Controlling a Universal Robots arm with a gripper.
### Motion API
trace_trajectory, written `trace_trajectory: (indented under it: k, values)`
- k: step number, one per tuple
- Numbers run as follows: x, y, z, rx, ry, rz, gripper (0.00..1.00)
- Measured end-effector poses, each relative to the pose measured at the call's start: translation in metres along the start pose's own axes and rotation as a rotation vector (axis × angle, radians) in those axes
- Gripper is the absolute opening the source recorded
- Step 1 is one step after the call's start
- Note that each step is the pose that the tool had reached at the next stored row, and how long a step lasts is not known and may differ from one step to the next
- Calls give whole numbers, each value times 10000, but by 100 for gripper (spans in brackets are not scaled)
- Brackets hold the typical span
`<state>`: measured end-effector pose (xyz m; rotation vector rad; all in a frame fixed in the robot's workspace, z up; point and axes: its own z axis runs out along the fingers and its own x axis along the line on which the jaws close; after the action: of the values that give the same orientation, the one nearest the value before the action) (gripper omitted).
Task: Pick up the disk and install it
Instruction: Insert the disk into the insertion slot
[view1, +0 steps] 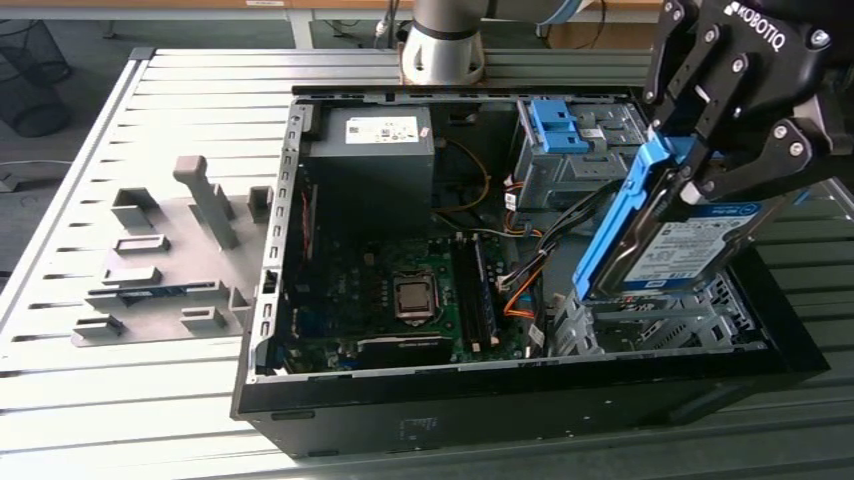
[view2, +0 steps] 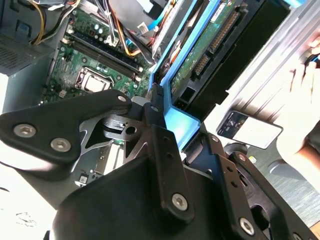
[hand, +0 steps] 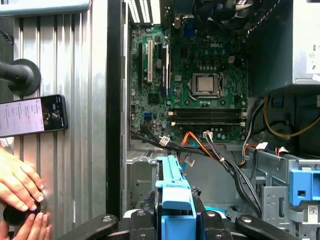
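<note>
- disk (view1: 671, 252): 1 unit, silver w/ blue-white label and blue rails, held in the air. It is tilted steeply, nearly on edge, label twd the exterior view's right.
- it hangs over the open metal drive cage (view1: 650, 322) in the case's near corner at the exterior view's right. Lower edge close to cage top; can't tell if touching.
- gripper (view1: 703, 168): 1, black, comes down from above, fingers clamped on the disk's blue handle end. Both wrist views show the blue rail (hand: 173, 192) pinched between the fingers.
- PC case (view1: 534, 405): 1, lying open side up on the slatted table (view1: 120, 400).
- inside: 1 motherboard (view1: 387, 290), 1 dark power-supply box (view1: 371, 165), 1 blue bracket (view1: 558, 124) on the upper cage.
- cables (view1: 523, 285) (orange/black) run just beside the disk, on the exterior view's left; case wall is near on the other side. Open room above the motherboard.
- grey fixture blocks (view1: 167, 265) on the table, close beside the case.
- first wrist view: 1 phone (hand: 33, 115) and a person's hand (hand: 19, 187) on the table outside the case wall.
</note>
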<state>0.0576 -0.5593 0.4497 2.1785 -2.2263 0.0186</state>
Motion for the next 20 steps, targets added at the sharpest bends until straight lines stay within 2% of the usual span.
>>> trace_trajectory:
  k: [2, 9, 20]
  values:
    - [-1, -23, 3, 0, 1, 8, 36]
    - [-1, -26, 6, 0, 0, 11, 36]
    - [-3, -94, 54, 0, 0, 24, 36]
